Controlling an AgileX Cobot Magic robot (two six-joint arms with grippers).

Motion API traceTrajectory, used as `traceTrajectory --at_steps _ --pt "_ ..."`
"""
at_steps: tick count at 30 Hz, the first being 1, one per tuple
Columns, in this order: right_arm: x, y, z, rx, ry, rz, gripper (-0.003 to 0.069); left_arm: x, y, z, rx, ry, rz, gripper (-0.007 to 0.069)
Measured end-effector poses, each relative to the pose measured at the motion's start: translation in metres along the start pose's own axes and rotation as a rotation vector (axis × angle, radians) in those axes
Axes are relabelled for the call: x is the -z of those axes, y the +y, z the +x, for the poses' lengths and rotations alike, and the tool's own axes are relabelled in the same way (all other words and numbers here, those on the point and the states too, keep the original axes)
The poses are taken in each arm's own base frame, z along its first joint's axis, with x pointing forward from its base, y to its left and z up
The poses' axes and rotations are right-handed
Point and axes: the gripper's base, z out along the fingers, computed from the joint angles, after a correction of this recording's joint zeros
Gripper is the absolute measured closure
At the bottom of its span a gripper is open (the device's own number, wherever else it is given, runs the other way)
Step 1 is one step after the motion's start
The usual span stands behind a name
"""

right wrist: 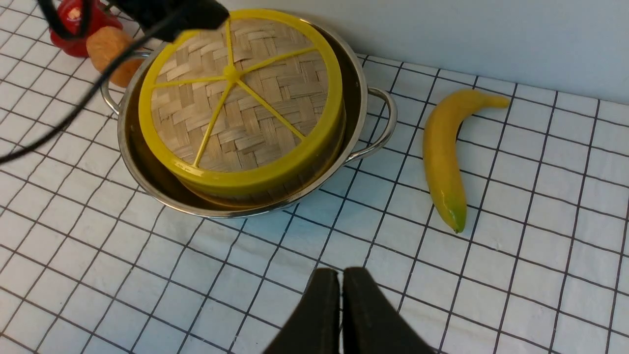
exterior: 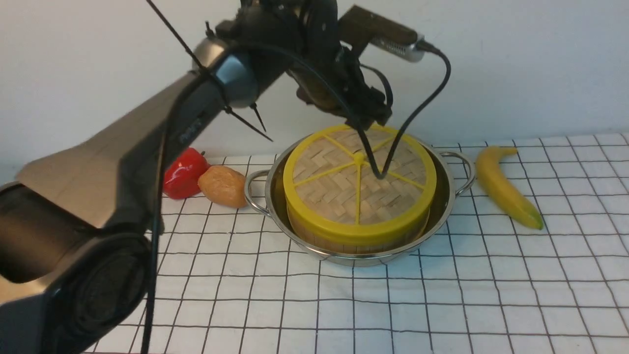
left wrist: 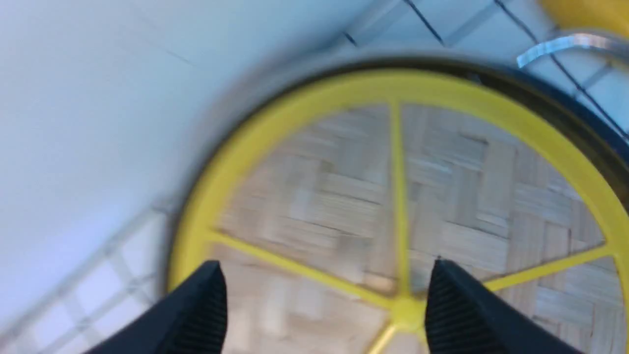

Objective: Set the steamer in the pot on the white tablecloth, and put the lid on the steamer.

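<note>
The near stretch of the white tablecloth (exterior: 442,305) lies bare, and the right gripper (right wrist: 341,271) hangs over it with fingers pressed together. Mid-cloth sits the pot (exterior: 444,196), a narrow gap ringing the steamer (exterior: 314,240) inside; the lid (exterior: 334,196) caps it. The left gripper (left wrist: 325,263) hovers above the lid, fingers spread, empty. A banana (exterior: 506,187) lies right of the pot, a red pepper (exterior: 182,174) left. The steamer's contents are hidden; the left wrist view is blurred.
</note>
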Motion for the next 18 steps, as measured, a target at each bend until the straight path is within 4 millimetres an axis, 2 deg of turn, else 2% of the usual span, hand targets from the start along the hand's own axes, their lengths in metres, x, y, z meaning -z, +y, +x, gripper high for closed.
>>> traceTrajectory --at_steps 1,2,4,5,6,7,9,10,11,12,13,16,17,18 --pt "0.000 0.000 0.000 0.000 0.000 0.000 0.0629 0.006 0.001 -0.001 -0.002 0.001 -0.006 0.0139" --pt "0.000 0.000 0.000 0.000 0.000 0.000 0.0627 0.033 0.010 -0.004 -0.019 0.002 -0.060 0.0177" --pt "0.000 0.000 0.000 0.000 0.000 0.000 0.0625 0.062 0.017 -0.004 -0.029 0.006 -0.114 0.0256" --pt "0.000 0.000 0.000 0.000 0.000 0.000 0.0623 0.080 0.023 -0.005 -0.034 -0.008 -0.156 0.0330" --pt "0.000 0.000 0.000 0.000 0.000 0.000 0.0622 0.093 0.026 -0.005 -0.034 -0.022 -0.183 0.0371" --pt "0.000 0.000 0.000 0.000 0.000 0.000 0.0622 0.097 0.027 -0.005 -0.030 -0.023 -0.194 0.0400" --pt "0.000 0.000 0.000 0.009 0.000 0.000 0.0619 0.146 0.035 -0.004 -0.009 -0.096 -0.246 0.0592" --pt "0.000 0.000 0.000 0.013 0.000 0.000 0.0619 0.150 0.035 -0.003 -0.008 -0.101 -0.247 0.0599" --pt "0.000 0.000 0.000 0.025 0.000 0.000 0.0617 0.178 0.038 -0.002 0.006 -0.152 -0.256 0.0631" --pt "0.000 0.000 0.000 0.032 0.000 0.000 0.0617 0.192 0.038 0.000 0.016 -0.180 -0.254 0.0643" --pt "0.000 0.000 0.000 0.033 0.000 0.000 0.0616 0.195 0.038 0.000 0.019 -0.186 -0.256 0.0645" --pt "0.000 0.000 0.000 0.062 -0.002 0.000 0.0613 0.260 0.040 0.011 0.052 -0.311 -0.251 0.0648" --pt "0.000 0.000 0.000 0.070 -0.003 0.000 0.0612 0.268 0.039 0.014 0.055 -0.325 -0.248 0.0648" --pt "0.000 0.000 -0.001 0.075 -0.006 0.001 0.0610 0.286 0.039 0.021 0.062 -0.355 -0.248 0.0648"
